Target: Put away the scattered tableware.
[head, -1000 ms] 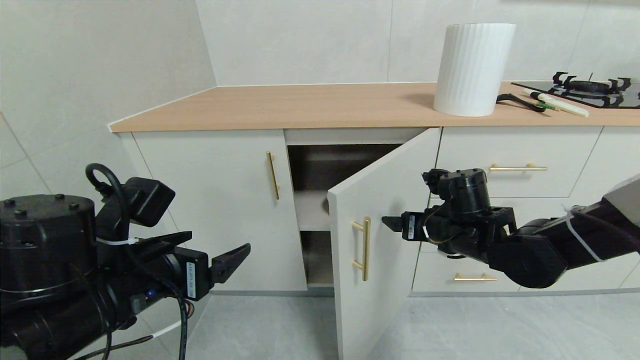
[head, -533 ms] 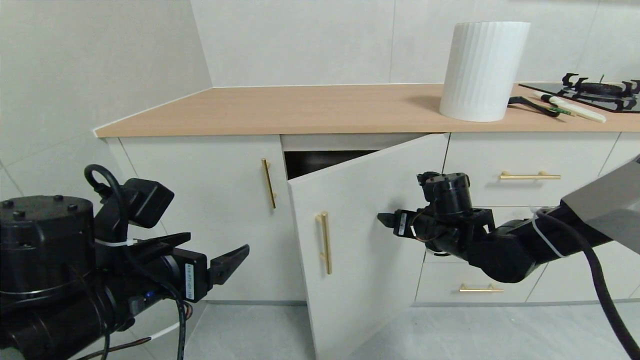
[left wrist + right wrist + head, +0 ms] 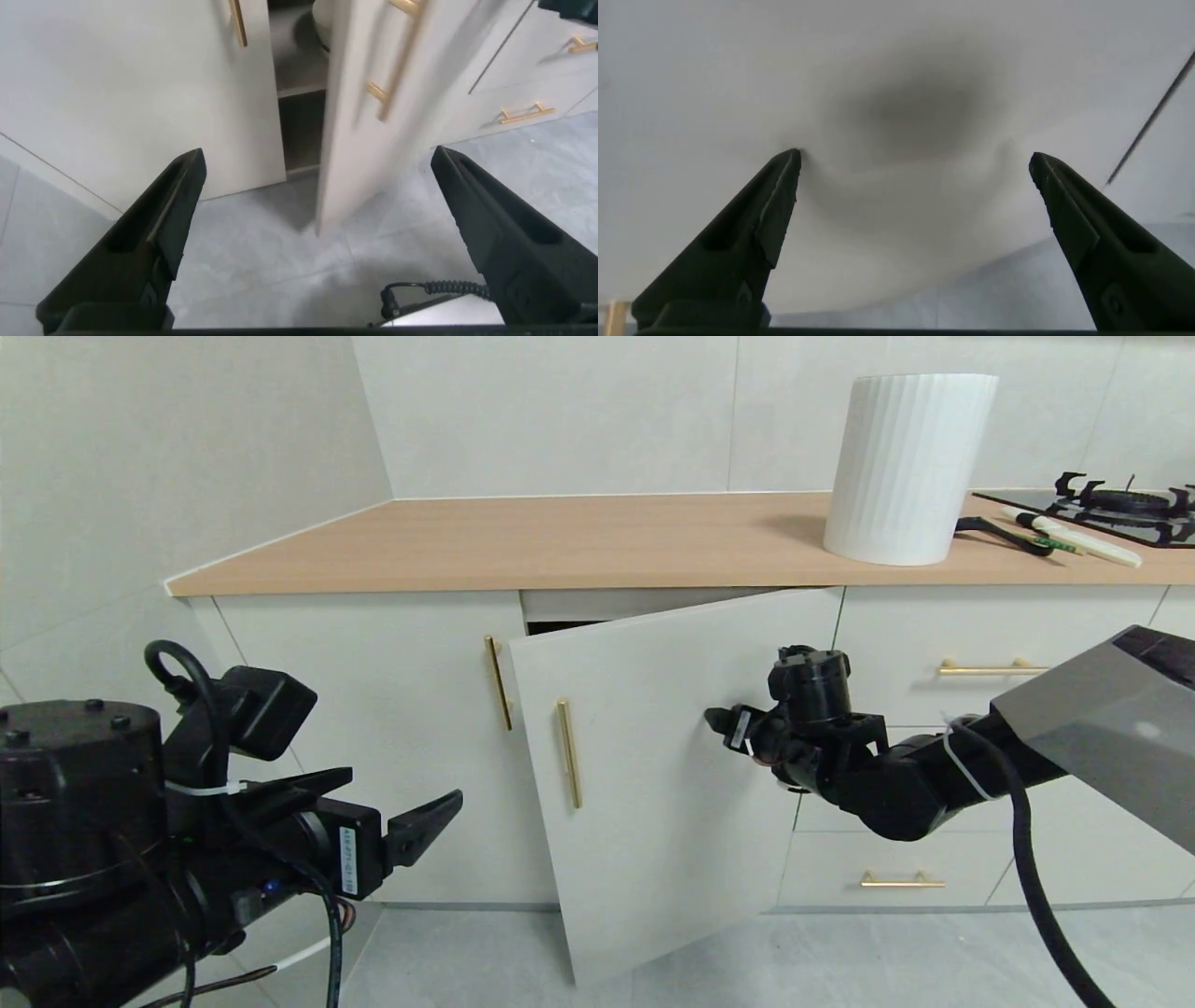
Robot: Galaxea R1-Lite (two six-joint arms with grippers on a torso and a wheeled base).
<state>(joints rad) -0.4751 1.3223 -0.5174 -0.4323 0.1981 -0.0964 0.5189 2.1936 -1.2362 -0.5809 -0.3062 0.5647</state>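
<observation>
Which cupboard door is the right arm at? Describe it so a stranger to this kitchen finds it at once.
Under the wooden countertop runs a row of white fronts with gold handles. The door is second from the left corner, with the right tool at its face. Unlike its flush neighbours, it hangs ajar, its vertical handle swung outward.

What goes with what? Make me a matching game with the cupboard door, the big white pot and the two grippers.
1. cupboard door
2. big white pot
3. left gripper
4. right gripper

A. open, close up to the door's front
B. standing on the wooden countertop
C. partly open
D. open, low, away from the door

Pairs: 1-C, 2-B, 3-D, 4-A.
</observation>
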